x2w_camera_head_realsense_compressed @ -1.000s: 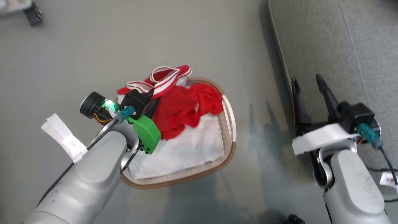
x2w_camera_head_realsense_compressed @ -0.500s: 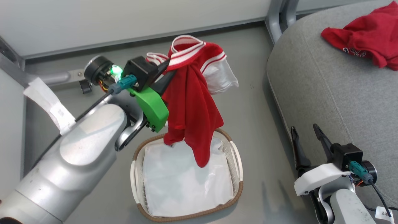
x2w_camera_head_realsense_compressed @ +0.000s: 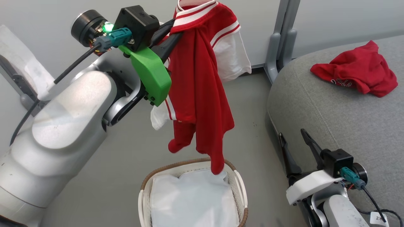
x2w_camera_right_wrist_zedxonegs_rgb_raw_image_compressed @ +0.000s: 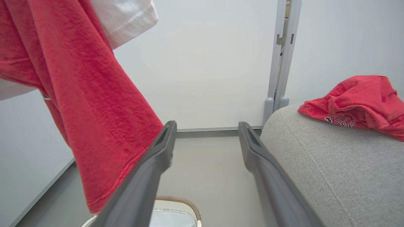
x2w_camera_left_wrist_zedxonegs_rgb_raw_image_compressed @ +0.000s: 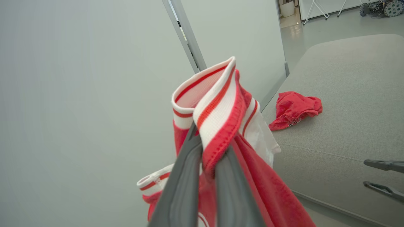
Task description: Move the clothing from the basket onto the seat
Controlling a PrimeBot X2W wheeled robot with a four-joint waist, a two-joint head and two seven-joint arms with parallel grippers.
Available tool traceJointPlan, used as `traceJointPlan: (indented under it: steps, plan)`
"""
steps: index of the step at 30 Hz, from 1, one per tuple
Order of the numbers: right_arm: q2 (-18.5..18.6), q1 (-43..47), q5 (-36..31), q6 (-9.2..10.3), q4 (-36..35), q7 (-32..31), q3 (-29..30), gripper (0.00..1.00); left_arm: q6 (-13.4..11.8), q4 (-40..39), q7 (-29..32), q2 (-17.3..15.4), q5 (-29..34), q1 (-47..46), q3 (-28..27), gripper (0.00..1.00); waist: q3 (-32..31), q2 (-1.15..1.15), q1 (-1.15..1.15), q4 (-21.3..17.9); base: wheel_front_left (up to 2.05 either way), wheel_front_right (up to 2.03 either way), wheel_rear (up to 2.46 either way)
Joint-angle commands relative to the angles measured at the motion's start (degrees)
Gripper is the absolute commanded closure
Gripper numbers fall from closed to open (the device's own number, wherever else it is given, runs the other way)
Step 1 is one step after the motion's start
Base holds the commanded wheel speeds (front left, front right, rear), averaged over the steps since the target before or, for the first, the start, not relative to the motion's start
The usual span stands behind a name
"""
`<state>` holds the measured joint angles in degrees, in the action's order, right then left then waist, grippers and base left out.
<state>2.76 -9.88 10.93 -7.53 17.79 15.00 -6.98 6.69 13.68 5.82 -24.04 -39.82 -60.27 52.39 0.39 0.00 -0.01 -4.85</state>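
My left gripper (x2w_camera_head_realsense_compressed: 172, 30) is shut on the striped collar of the red jersey (x2w_camera_head_realsense_compressed: 199, 91), which hangs high above the basket (x2w_camera_head_realsense_compressed: 241, 189), its hem reaching the rim. In the left wrist view the fingers (x2w_camera_left_wrist_zedxonegs_rgb_raw_image_compressed: 186, 176) pinch the jersey (x2w_camera_left_wrist_zedxonegs_rgb_raw_image_compressed: 217, 116) at the collar. A red T-shirt (x2w_camera_head_realsense_compressed: 356, 71) with white lettering lies crumpled on the grey seat (x2w_camera_head_realsense_compressed: 315, 104) at the right. My right gripper (x2w_camera_head_realsense_compressed: 295, 142) stands open beside the seat's front edge, holding nothing. The right wrist view has the T-shirt (x2w_camera_right_wrist_zedxonegs_rgb_raw_image_compressed: 356, 105), the seat (x2w_camera_right_wrist_zedxonegs_rgb_raw_image_compressed: 315, 164) and the jersey (x2w_camera_right_wrist_zedxonegs_rgb_raw_image_compressed: 88, 104).
A white liner (x2w_camera_head_realsense_compressed: 192, 201) covers the basket's bottom. A grey post (x2w_camera_head_realsense_compressed: 279, 37) stands against the pale wall behind the seat's corner. Bare grey floor (x2w_camera_head_realsense_compressed: 110, 176) lies left of the basket.
My left gripper has lifted the jersey out of the basket and raised it higher. The head camera has tilted up, bringing the wall and the seat with the T-shirt into view.
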Motion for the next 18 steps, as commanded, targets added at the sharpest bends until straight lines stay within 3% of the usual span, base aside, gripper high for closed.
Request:
traceJointPlan:
  steps: [1,9,18]
  plan:
    - [0.2,-0.6,0.5,0.08,-0.6,0.3,-0.9,0.0,-0.5,-0.2,0.0,-0.2,-0.6,-0.5,-0.2,1.0,-0.6,0.0,0.01,-0.3,0.0,0.0,0.0]
    - [0.2,-5.1,1.9,0.07,-2.0,0.3,-9.7,0.0,-1.5,-1.4,0.5,-0.1,-0.4,1.0,0.6,1.0,-0.9,0.0,0.01,-0.1,0.0,0.0,0.0]
    - [0.2,-16.4,2.8,0.07,2.1,0.3,-19.8,0.0,-1.7,-2.2,0.3,0.9,-0.7,0.4,1.1,1.0,-1.0,0.0,0.01,0.5,0.0,0.0,0.0]
